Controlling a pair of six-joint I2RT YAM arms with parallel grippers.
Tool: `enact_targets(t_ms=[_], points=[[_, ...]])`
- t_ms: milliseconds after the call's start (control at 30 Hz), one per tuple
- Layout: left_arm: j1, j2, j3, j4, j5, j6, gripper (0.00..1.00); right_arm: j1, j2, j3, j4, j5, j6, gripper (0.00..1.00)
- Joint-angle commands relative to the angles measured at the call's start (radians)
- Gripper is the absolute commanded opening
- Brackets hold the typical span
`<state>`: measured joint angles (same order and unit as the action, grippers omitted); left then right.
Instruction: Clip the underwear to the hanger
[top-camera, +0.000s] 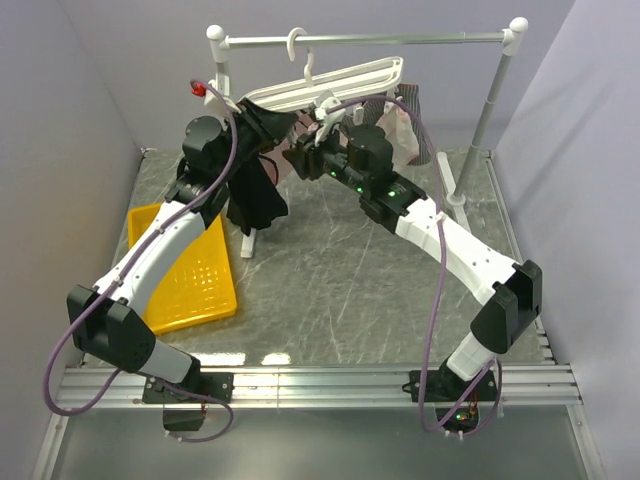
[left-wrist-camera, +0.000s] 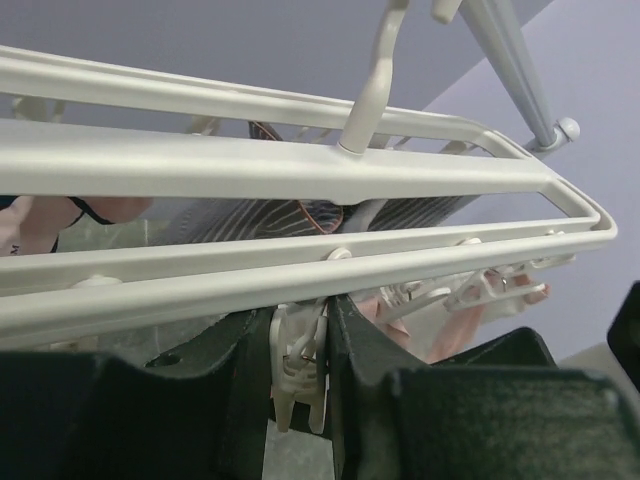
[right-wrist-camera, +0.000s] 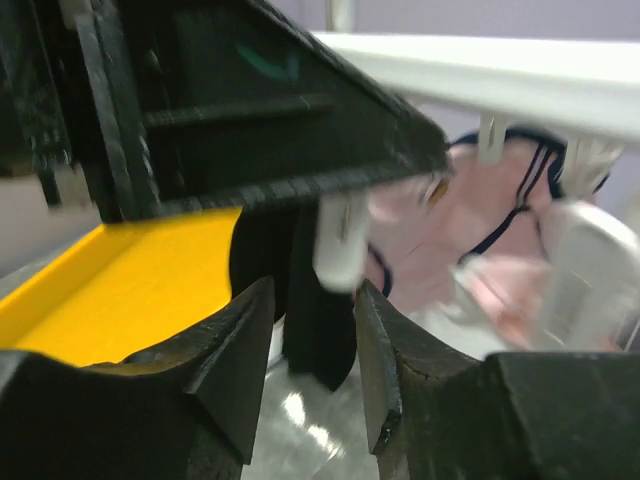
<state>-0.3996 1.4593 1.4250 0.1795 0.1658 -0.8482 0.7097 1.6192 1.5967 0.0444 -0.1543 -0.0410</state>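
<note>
The white hanger hangs by its hook from the rail, and its bars cross the left wrist view. The black underwear dangles from under the hanger's left end. My left gripper is up at that end, its jaws pressed on both sides of a small white clip. My right gripper sits just right of the underwear. Its fingers stand apart with nothing between them. Beyond them I see the black fabric hanging below a blurred white clip.
A pale pink dark-trimmed garment and a grey striped one hang on the hanger's right side. A yellow basket lies at the left. The grey rail stand frames the back, its post at the right.
</note>
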Motion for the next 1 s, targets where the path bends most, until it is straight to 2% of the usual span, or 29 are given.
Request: enact_targets(t_ms=[0,133,200,300,500,600,767,867,900,967], points=[[0.036,0.009,-0.032,0.029,0.070,0.086,0.18,-0.074,-0.096,-0.017,-0.035,-0.180,0.077,0.46],[0.038,0.007,-0.049,0.055,0.127,0.135,0.21,-0.151,-0.116,0.019,-0.054,-0.295,0.193,0.46],[0.038,0.010,-0.058,0.086,0.162,0.156,0.27,-0.157,-0.125,0.031,-0.046,-0.323,0.243,0.46],[0.038,0.018,-0.058,0.094,0.163,0.181,0.32,-0.159,-0.108,0.069,-0.046,-0.323,0.314,0.46],[0.039,0.030,-0.037,0.098,0.182,0.149,0.34,-0.158,-0.033,0.157,-0.103,-0.333,0.385,0.44],[0.039,0.033,-0.023,0.089,0.179,0.138,0.35,-0.142,-0.009,0.186,-0.150,-0.320,0.359,0.42],[0.041,0.027,-0.018,0.092,0.169,0.124,0.36,-0.105,-0.021,0.154,-0.155,-0.209,0.213,0.43],[0.041,0.023,-0.024,0.109,0.167,0.132,0.41,-0.105,-0.028,0.123,-0.133,-0.189,0.174,0.44],[0.042,0.024,-0.026,0.109,0.170,0.132,0.46,-0.102,-0.030,0.114,-0.130,-0.186,0.164,0.45],[0.051,0.023,-0.029,0.118,0.181,0.123,0.50,-0.104,-0.036,0.102,-0.109,-0.183,0.129,0.47]])
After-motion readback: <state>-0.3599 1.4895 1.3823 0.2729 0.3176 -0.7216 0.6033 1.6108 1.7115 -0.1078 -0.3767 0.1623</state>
